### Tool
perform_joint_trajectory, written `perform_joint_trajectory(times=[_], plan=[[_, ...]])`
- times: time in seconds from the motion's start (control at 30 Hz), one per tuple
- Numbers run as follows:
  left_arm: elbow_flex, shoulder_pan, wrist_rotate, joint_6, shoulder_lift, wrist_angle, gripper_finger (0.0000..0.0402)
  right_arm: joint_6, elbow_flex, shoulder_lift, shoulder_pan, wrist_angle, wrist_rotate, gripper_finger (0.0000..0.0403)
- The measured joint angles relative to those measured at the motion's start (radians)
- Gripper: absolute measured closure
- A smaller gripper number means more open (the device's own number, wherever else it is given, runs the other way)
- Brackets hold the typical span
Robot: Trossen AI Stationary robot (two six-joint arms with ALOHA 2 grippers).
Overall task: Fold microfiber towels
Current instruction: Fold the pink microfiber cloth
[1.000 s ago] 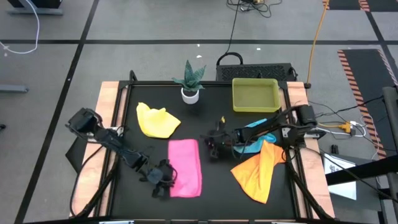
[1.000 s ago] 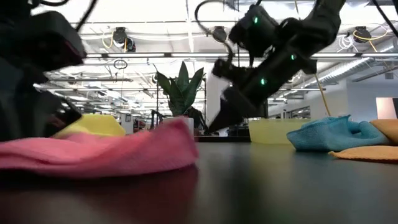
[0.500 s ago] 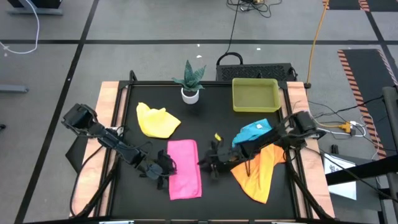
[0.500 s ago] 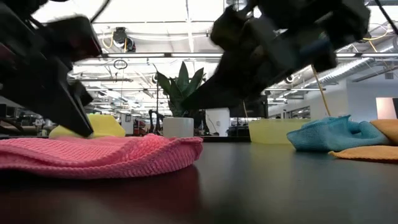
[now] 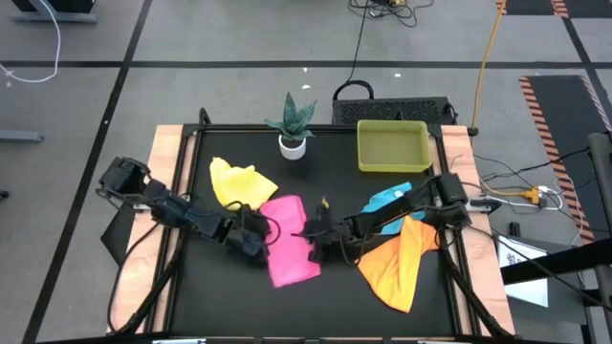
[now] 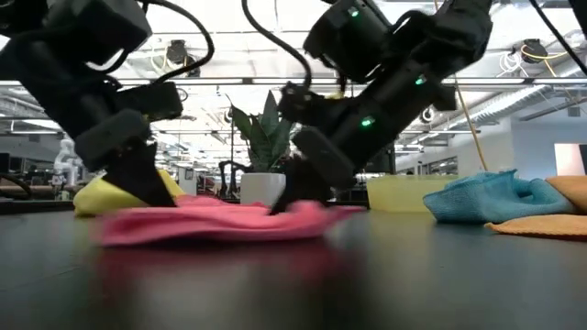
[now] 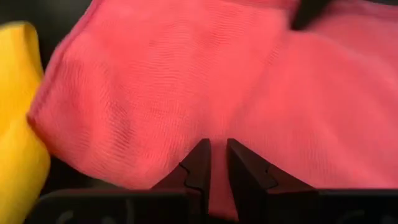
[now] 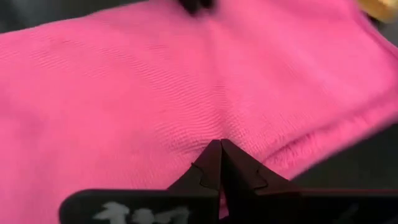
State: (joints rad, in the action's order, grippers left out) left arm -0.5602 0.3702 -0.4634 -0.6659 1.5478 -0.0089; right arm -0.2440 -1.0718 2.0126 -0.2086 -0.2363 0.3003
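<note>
High view: the left gripper (image 5: 256,235) and the right gripper (image 5: 308,237) meet the pink towel (image 5: 290,250) from its opposite sides near the middle of the tabletop (image 5: 325,306), its long axis running from far edge to near edge, slightly skewed. The yellow towel (image 5: 238,183) lies toward the far left corner; the light blue towel (image 5: 387,203) and orange towel (image 5: 397,263) lie by the right edge. The yellow-green tray (image 5: 391,145) at the far right corner holds nothing visible; a potted plant (image 5: 292,124) stands at the far edge. Low view: both grippers press at the pink towel's ends. Left wrist view: the fingers (image 7: 200,163) stand almost closed, over pink cloth. Right wrist view: the fingers (image 8: 214,163) are closed together on pink cloth.
</note>
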Motion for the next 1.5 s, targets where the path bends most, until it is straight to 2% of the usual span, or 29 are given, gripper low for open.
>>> perform_joint_trajectory(times=[0.13, 0.3, 0.4, 0.53, 0.67, 0.77, 0.97, 1.07, 1.17, 1.33, 1.4, 1.5], plan=[[0.000, -0.003, -0.003, 0.080, 0.000, 0.100, 0.0350, -0.098, 0.056, -0.094, -0.019, 0.106, 0.047, 0.0403], [0.000, -0.021, -0.025, 0.178, 0.000, 0.205, 0.0350, -0.145, 0.137, -0.192, -0.083, 0.056, 0.037, 0.0403], [0.000, -0.072, -0.040, 0.198, 0.000, 0.177, 0.0350, -0.144, 0.170, -0.181, -0.120, -0.017, 0.021, 0.0403], [0.000, -0.170, -0.042, 0.234, 0.008, 0.166, 0.0350, -0.155, 0.186, -0.118, -0.142, -0.086, -0.089, 0.0403], [0.000, -0.260, -0.027, 0.314, 0.056, 0.202, 0.0350, -0.164, 0.183, -0.105, -0.187, -0.064, -0.087, 0.0403], [0.000, -0.308, 0.013, 0.369, 0.120, 0.277, 0.0350, -0.166, 0.184, -0.119, -0.234, -0.056, -0.094, 0.0403], [0.000, -0.367, 0.108, 0.542, 0.251, 0.613, 0.0350, -0.276, 0.187, -0.127, -0.288, -0.079, -0.097, 0.0403], [0.000, -0.389, 0.131, 0.614, 0.264, 0.723, 0.0350, -0.339, 0.187, -0.127, -0.301, -0.082, -0.032, 0.0403], [0.000, -0.394, 0.153, 0.631, 0.216, 0.712, 0.0350, -0.355, 0.187, -0.135, -0.305, -0.097, 0.047, 0.0403], [-0.001, -0.370, 0.463, 0.614, 0.162, 0.697, 0.0350, -0.345, 0.187, -0.136, -0.297, -0.145, 0.060, 0.0403], [0.000, -0.360, 0.476, 0.598, 0.176, 0.665, 0.0350, -0.343, 0.187, -0.136, -0.291, -0.142, 0.034, 0.0403], [0.000, -0.355, 0.396, 0.584, 0.246, 0.661, 0.0350, -0.322, 0.187, -0.135, -0.289, -0.126, -0.009, 0.0403]])
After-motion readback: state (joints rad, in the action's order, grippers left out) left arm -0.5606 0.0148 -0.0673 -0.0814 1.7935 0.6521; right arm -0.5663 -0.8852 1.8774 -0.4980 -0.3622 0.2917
